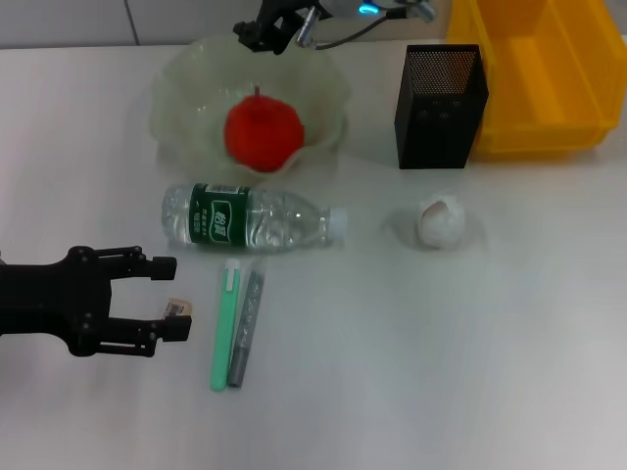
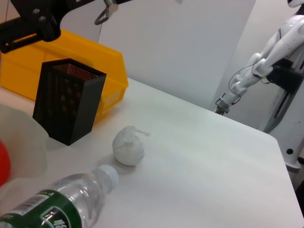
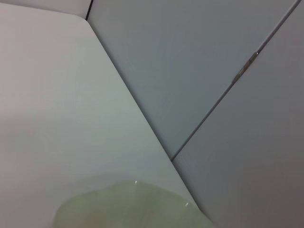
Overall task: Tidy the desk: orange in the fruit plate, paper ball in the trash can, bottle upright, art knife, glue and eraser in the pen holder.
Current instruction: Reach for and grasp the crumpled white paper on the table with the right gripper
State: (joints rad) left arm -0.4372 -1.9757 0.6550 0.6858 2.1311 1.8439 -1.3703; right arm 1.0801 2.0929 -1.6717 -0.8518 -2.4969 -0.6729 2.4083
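Left claw [image 1: 172, 294]: mine, nearest, low over the surface [image 1: 411, 372], jaws parted wide, holding nothing; the eraser [image 1: 179, 309] sits right at the lower fingertip.
Step in hand: the right claw goes to grab the paper ball; the left waits by the eraser.
Knife and glue [image 1: 235, 323]: just beside; don't nudge them.
Bottle [image 1: 250, 217]: lying flat.
Orange [image 1: 263, 133]: already in the fruit plate [image 1: 186, 88].
Right claw [image 1: 269, 29]: above the plate's far rim, seemingly empty, jaws parted.
Paper ball [image 1: 440, 221]: loose.
Pen holder [image 1: 441, 108]: the eraser's destination.
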